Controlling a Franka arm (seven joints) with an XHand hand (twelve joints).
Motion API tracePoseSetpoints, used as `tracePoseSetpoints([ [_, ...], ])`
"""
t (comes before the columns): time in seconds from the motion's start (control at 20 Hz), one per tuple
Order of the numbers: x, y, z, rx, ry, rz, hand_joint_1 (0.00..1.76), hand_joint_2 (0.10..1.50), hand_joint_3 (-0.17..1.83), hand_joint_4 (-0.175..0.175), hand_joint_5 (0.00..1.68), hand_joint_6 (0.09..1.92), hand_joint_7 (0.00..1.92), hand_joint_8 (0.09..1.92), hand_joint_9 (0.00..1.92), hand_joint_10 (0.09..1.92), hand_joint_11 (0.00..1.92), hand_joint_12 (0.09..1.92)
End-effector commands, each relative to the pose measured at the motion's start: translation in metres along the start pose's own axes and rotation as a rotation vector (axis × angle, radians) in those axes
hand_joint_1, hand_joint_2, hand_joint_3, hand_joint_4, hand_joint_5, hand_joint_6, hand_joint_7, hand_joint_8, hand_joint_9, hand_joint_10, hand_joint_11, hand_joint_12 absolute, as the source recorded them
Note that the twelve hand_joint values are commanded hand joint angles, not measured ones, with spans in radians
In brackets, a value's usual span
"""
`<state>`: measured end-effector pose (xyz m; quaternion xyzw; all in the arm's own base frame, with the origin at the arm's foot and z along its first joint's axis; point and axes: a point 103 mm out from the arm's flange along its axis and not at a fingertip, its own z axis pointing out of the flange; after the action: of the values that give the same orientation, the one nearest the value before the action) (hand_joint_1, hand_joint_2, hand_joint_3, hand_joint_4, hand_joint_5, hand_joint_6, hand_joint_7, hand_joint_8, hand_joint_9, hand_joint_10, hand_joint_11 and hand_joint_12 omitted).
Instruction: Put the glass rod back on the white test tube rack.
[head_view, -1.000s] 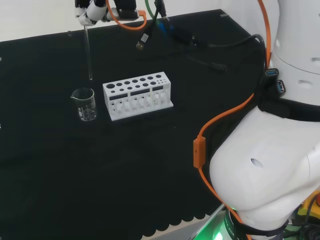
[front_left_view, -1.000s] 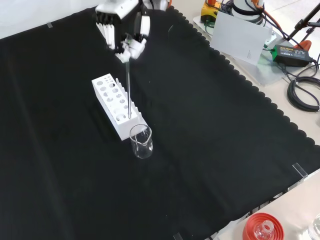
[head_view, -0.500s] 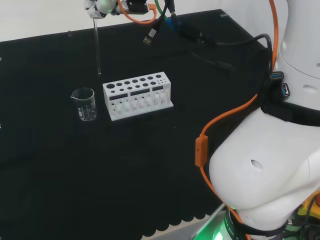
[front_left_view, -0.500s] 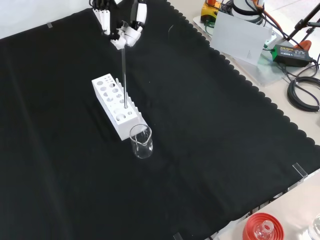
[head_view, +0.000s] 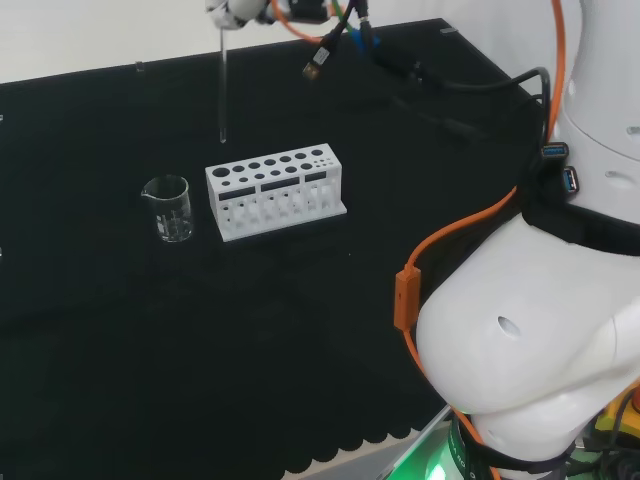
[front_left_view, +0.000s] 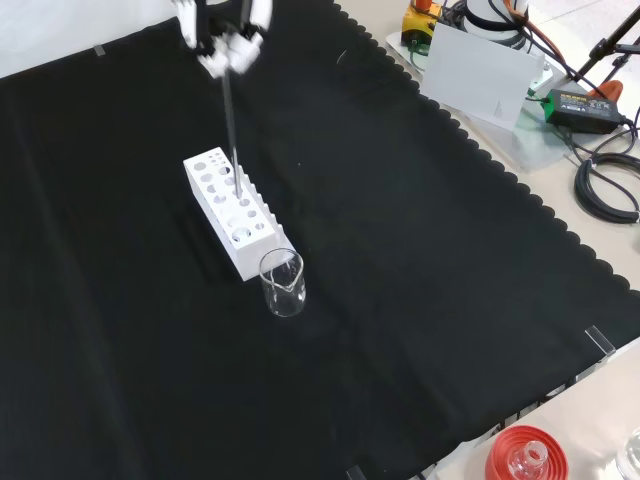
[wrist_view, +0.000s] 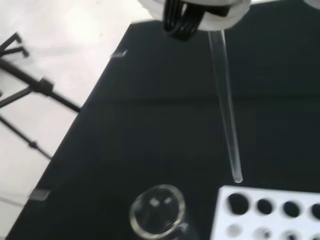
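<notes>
My hand (front_left_view: 225, 45) is up at the top of the front view, its fingers pinched on the upper end of a clear glass rod (front_left_view: 230, 125). The rod (head_view: 222, 85) hangs upright, and its lower tip hovers above the white test tube rack (head_view: 275, 190). In the wrist view the rod (wrist_view: 226, 110) ends just over the rack's (wrist_view: 270, 212) edge, close to one of the large corner holes. The hand (head_view: 235, 10) reaches the head view's top edge. The rack (front_left_view: 232, 212) lies on the black cloth with all its holes bare.
A small clear glass beaker (head_view: 168, 207) stands just left of the rack in the head view, and nearer than the rack in the front view (front_left_view: 283, 283). A red ribbed ring stand (front_left_view: 525, 455) sits at the front view's lower right edge. Cables (head_view: 400, 70) trail behind the rack.
The hand has carried the rod to the right in the head view, from above the beaker to above the rack's left end. It has also risen.
</notes>
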<state>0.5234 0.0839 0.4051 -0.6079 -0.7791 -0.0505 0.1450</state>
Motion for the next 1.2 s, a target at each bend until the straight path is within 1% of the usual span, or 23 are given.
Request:
tracePoseSetpoints([
  [0.05,-0.031,-0.014,0.01,0.025,0.023,0.038,1.3,0.8,0.52,-0.175,1.06,0.71,1.2,1.02,1.77,0.56,1.62,0.72],
  [0.35,-0.049,-0.022,0.012,0.025,0.027,0.065,1.3,0.8,0.52,-0.175,1.06,0.71,1.2,1.02,1.77,0.56,1.62,0.72],
  [0.45,-0.046,-0.02,0.013,0.032,0.02,0.072,1.3,0.8,0.52,-0.175,1.06,0.71,1.2,1.02,1.77,0.56,1.62,0.72],
  [0.6,-0.053,-0.024,0.015,0.036,0.015,0.084,1.3,0.8,0.52,-0.175,1.06,0.71,1.21,1.02,1.77,0.56,1.62,0.72],
  [1.2,-0.057,-0.03,0.018,0.029,0.032,0.079,1.3,0.79,0.53,-0.175,1.06,0.71,1.21,1.02,1.77,0.56,1.62,0.72],
])
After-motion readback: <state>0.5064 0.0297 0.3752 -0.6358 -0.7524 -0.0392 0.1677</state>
